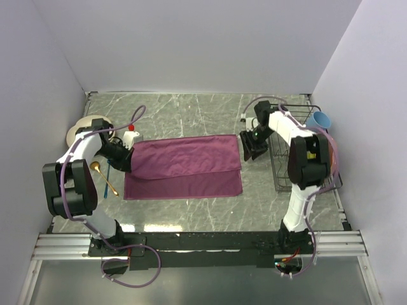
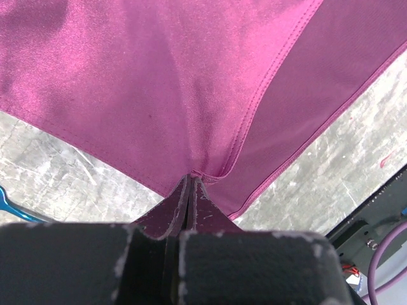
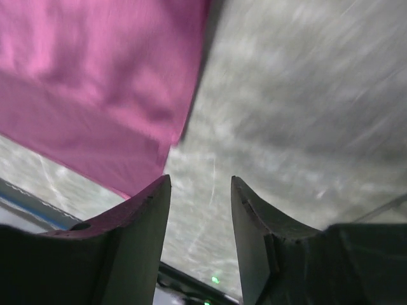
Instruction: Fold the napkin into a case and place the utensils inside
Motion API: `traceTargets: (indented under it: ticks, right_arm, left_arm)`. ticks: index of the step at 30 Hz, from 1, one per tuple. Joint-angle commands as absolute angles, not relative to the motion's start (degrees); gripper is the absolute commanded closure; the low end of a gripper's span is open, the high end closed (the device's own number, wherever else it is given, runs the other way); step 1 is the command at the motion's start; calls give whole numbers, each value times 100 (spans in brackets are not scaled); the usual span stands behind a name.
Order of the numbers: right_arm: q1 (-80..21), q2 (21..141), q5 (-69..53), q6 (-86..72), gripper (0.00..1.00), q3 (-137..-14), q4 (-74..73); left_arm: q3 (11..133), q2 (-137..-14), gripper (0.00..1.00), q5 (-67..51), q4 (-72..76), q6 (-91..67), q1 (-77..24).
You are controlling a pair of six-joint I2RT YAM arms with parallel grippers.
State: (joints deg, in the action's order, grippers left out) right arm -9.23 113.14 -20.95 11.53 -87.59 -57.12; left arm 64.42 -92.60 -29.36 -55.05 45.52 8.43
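napkin (image 1: 184,166) is laid mid-surface (image 1: 191,114), folded once lengthwise, with the top layer offset so a strip of the lower layer is exposed on the near side. not yet a narrow case. left gripper (image 2: 191,183): jaws clamped on a pinch of cloth at the napkin's left edge. right gripper (image 3: 200,184): jaws apart, nothing held, just beside the right edge. spoon (image 1: 95,167) and fork (image 2: 6,203) are seen lying off the left end, outside the cloth. further folding and loading of both utensils are judged outstanding.
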Motion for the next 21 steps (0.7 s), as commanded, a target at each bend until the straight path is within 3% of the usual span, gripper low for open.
traceTargets:
  ticks: [1, 9, 21]
  right_arm:
    - [-1562, 10250, -1662, 1914, 51, -7948, -4994]
    - [-2022, 10573, -1047, 1820, 52, -7778, -4544]
    - [-2039, 11206, -1283, 1433, 51, -7936, -4605]
  left_arm:
    - [6320, -9026, 99, -3023, -5256, 4527, 835]
    - [6302, -9009, 99, -2997, -5203, 4465, 844]
    - [6354, -9105, 99, -2979, -5115, 4342, 844]
